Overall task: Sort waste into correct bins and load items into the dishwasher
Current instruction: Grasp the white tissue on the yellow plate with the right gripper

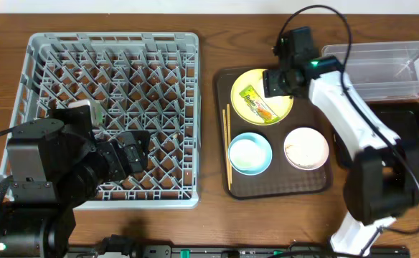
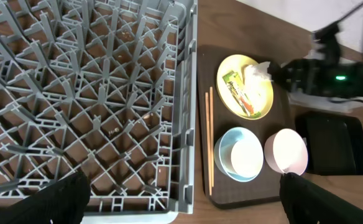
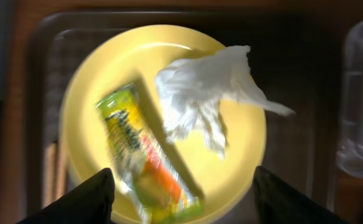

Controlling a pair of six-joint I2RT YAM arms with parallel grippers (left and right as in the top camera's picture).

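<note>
Your right fingers (image 3: pixel 76 202) hover spread above the yellow plate (image 3: pixel 94 74), holding nothing. The crumpled napkin (image 3: pixel 206 93) lies on it beside the wrapper (image 3: pixel 141 155). The napkin is soft, featherlight paper, so pinch its bunched middle, not the trailing corner. The wrapper looks thin and slick, and its print is too blurred to read. Your left fingers (image 2: pixel 38 202) hang wide open and empty over the rack (image 2: pixel 107 93).

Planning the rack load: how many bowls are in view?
2. The light-blue bowl sits on the brown tray by the chopsticks; the white bowl sits beside it. More could hide under the left arm.
</note>
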